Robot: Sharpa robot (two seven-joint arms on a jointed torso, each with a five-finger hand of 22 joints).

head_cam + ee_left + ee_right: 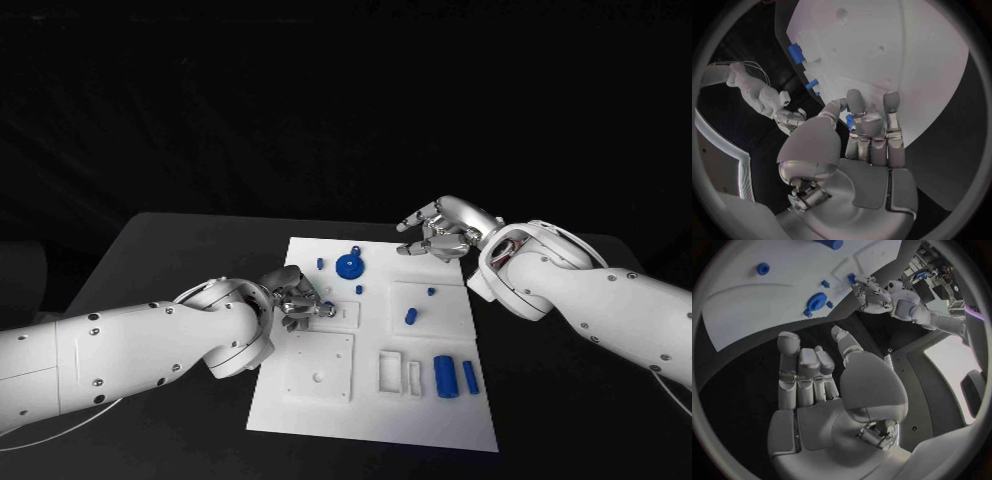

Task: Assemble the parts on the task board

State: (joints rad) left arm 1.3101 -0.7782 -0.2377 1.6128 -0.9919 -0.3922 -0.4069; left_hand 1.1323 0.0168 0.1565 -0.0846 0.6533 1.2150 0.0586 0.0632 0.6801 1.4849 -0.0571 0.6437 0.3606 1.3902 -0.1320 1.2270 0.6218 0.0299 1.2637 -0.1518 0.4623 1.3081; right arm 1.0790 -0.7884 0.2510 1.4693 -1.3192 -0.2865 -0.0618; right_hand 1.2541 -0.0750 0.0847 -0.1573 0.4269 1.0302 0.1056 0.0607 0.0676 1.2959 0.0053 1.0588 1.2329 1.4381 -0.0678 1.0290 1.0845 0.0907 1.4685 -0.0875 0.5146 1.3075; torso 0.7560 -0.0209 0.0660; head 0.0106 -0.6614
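On the counter (173,240): you have the white task board (433,420) between both arms
Left robot hand (299,303): at the board's left edge; your fingers curl round a small blue part (850,120), pinched at the fingertips
Right robot hand (443,228): past the board's far right corner, over bare counter; fingers loosely bent and apart, holding nothing
Near the right robot hand: blue round part (349,266) and small blue pegs (411,315)
Well back from both robot hands: two blue cylinders (456,376) on the board's near right
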